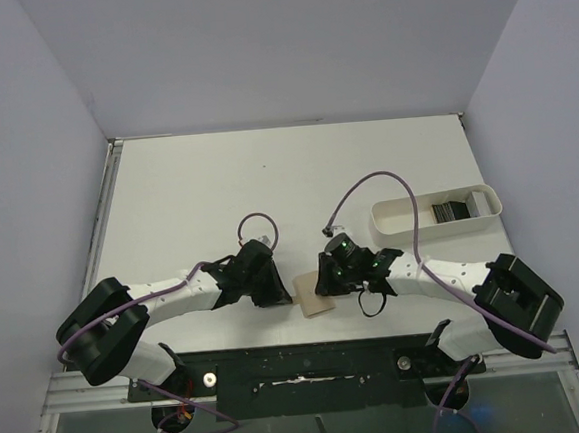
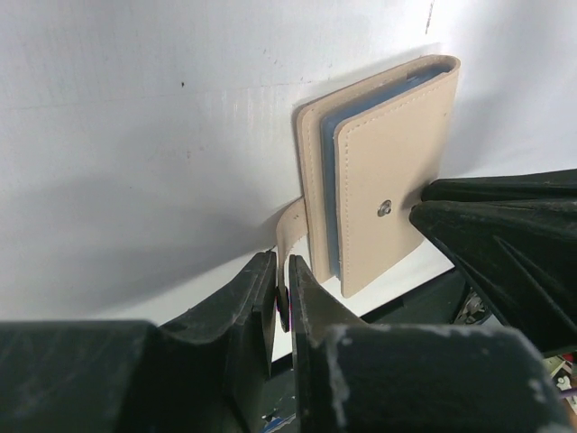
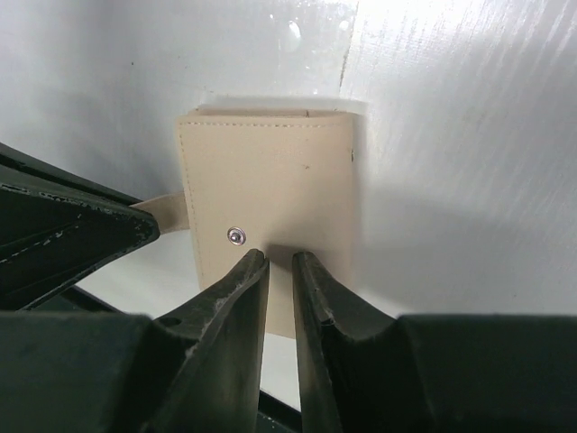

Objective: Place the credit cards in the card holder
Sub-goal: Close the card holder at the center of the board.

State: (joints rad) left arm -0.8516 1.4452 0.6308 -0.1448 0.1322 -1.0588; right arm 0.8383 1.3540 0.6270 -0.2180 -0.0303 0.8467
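Matte black left gripper (image 2: 281, 275) fingers clench the card holder's (image 2: 388, 162) thin tan strap (image 2: 290, 230) at lower centre. Right gripper (image 3: 279, 262) fingers, nearly closed, straddle the smooth stitched rectangular cover (image 3: 270, 176) below its snap stud (image 3: 236, 235); grip indeterminate.

We saw the tan card holder (image 2: 397, 171) lying on the white counter (image 2: 135, 135), covers nearly shut w/ blue lining showing btwn them. Snap stud (image 2: 385, 208) sat on the front cover. A thin tan strap (image 2: 290, 230) ran from its lower left side into the left gripper (image 2: 281, 275), whose fingers pinched it. At right, dark right fingers (image 2: 487, 244) were at the front cover's face just beside the stud.
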